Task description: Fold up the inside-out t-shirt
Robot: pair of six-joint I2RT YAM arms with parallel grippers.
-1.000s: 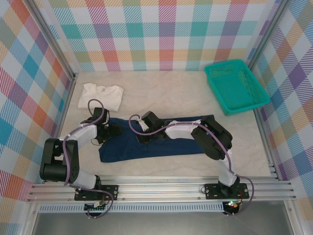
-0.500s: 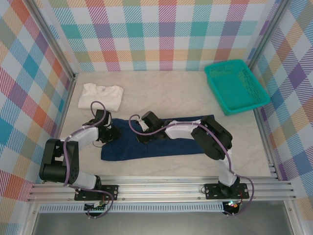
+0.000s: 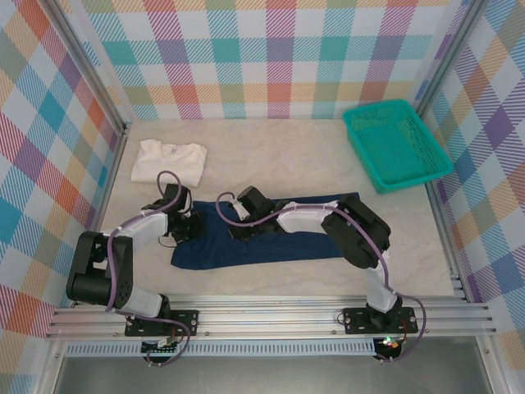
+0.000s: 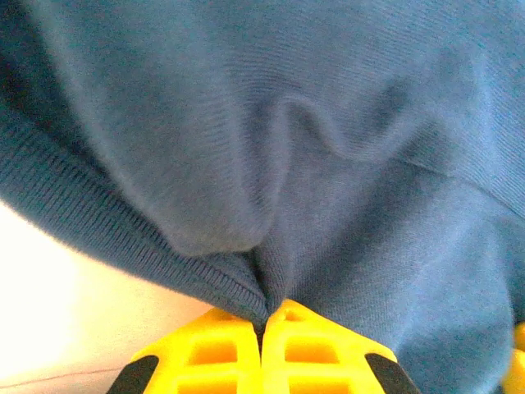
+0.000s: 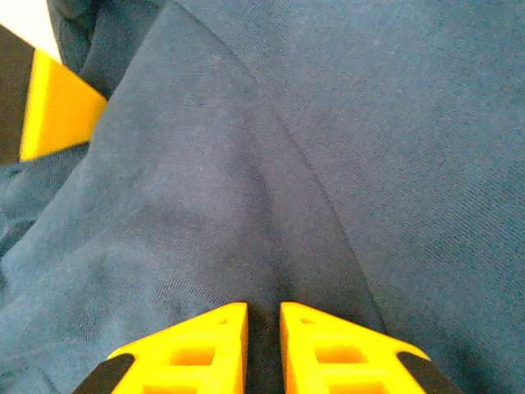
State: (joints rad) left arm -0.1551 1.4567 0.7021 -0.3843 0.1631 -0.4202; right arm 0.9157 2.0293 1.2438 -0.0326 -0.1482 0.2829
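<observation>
- while both arms reach low over the table (image 3: 271, 156), the left arm bends at its elbow and lies flat toward the shirt's left end, and the right arm folds back from its base and stretches leftward across the cloth.
- the left gripper (image 3: 187, 223) is at the shirt's left edge; in its wrist view the left gripper (image 4: 264, 316) has its yellow fingers pressed together on a pinched fold of the cloth.
- the right gripper (image 3: 238, 228) is on the shirt just right of the left one; up close the right gripper (image 5: 262, 310) stands narrow, with a raised crease running into the slit (whether it grips that crease i cannot tell).
- the inside-out t-shirt (image 3: 271, 246) is soft dark navy knit, finely ribbed along its hem, rumpled into soft ridges near the fingers and smoother toward the right.
- it lies as a long band on the near middle of the table, its long axis running left to right and slightly tilted, with the left end nearer the bases; which end is the neck i cannot tell.
- a white folded shirt (image 3: 170, 161) lies beyond the left end, apart from it, and a teal mesh basket (image 3: 376, 107) sits at the far right.
</observation>
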